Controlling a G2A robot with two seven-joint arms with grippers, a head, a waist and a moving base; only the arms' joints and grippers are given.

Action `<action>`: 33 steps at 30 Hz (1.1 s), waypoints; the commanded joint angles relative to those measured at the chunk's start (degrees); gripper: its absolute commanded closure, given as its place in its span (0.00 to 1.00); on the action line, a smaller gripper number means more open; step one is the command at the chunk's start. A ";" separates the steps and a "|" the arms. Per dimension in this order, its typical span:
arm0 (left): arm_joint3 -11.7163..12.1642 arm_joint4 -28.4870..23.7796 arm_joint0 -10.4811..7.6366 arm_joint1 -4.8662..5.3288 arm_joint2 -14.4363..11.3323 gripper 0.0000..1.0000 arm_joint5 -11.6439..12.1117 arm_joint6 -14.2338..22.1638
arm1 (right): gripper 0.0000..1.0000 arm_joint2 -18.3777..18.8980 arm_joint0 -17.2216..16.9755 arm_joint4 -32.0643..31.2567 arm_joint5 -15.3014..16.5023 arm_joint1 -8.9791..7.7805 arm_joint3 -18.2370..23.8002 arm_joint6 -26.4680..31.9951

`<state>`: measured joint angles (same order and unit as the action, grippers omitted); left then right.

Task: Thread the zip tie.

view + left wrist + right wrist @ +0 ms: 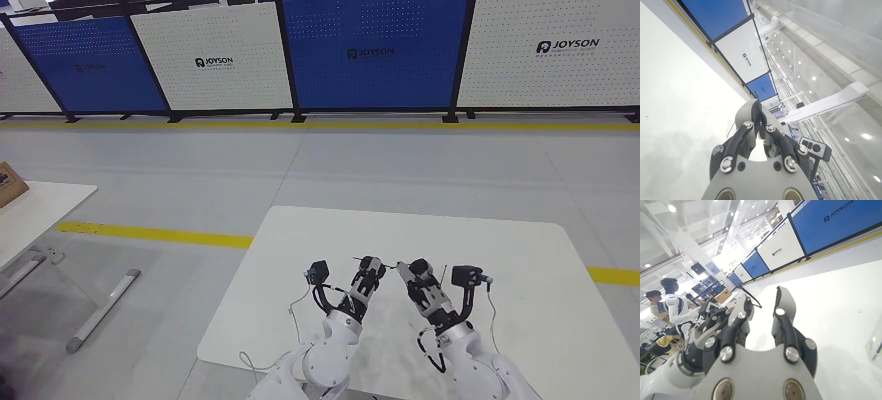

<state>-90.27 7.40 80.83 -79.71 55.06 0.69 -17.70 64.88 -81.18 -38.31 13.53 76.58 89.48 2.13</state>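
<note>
White table (520,240) on grey floor (400,170); blue and white panels (375,50) at 12 o'clock, second table (40,205) at 9 o'clock

I work in a big robotics hall: pegboard partitions (375,55) stand behind my table (520,250), a yellow line (150,234) marks the floor, spotlights (814,78) hang high, another humanoid (673,302) stands beyond.

White, round-cornered table (520,250) on a grey floor (200,180): a dark speck (859,312) marks its top out past the jaws of the right gripper (761,292), with a clear object (874,347) off to one side.
</note>
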 commanded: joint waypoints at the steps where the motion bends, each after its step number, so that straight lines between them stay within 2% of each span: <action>1: 0.09 -0.54 0.04 -0.06 0.20 1.00 -0.38 0.26 | 0.00 0.96 -0.56 0.45 0.69 -0.20 -0.13 0.27; 6: 0.62 -2.83 0.18 -0.10 1.07 1.00 -0.41 1.97 | 0.00 3.82 -1.97 1.49 3.02 -0.76 -0.27 0.20; 33: 0.62 -2.83 0.18 -0.10 1.07 1.00 -0.41 1.97 | 0.00 3.82 -1.97 1.49 3.02 -0.76 -0.27 0.20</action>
<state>-89.65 4.58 81.01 -79.80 56.13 0.28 -15.72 68.70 -83.14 -36.82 16.55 75.82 89.21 2.33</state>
